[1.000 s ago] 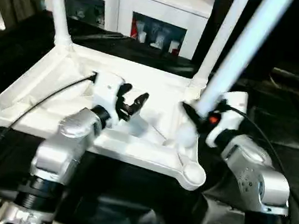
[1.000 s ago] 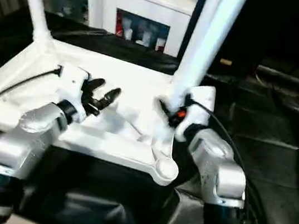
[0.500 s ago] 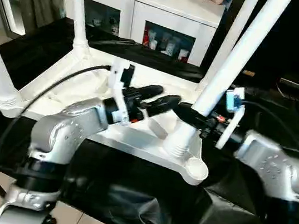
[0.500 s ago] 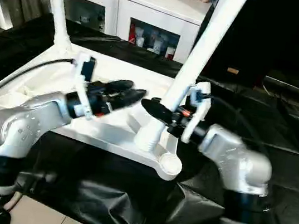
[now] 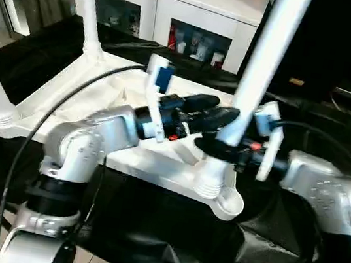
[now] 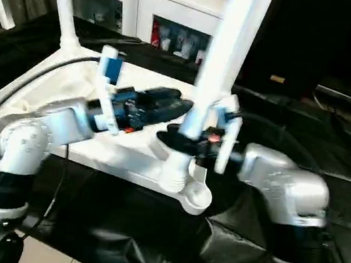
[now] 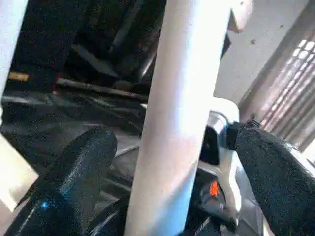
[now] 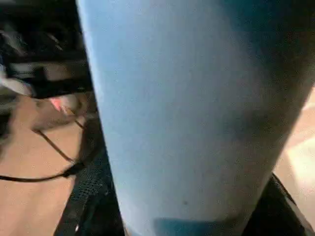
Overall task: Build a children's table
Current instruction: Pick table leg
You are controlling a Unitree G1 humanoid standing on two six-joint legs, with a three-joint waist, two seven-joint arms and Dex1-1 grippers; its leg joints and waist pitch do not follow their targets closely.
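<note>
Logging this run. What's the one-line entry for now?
right hand: shut on leg | left hand: open, astride leg | tabletop: upside down

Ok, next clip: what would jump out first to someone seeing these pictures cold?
The upside-down white tabletop on the black-draped surface, with legs rising from its corners. At the near corner, the right gripper is closed around a white leg low on its shaft, just above the socket. The left gripper reaches in from the other side, fingers spread wide around the same leg.
</note>
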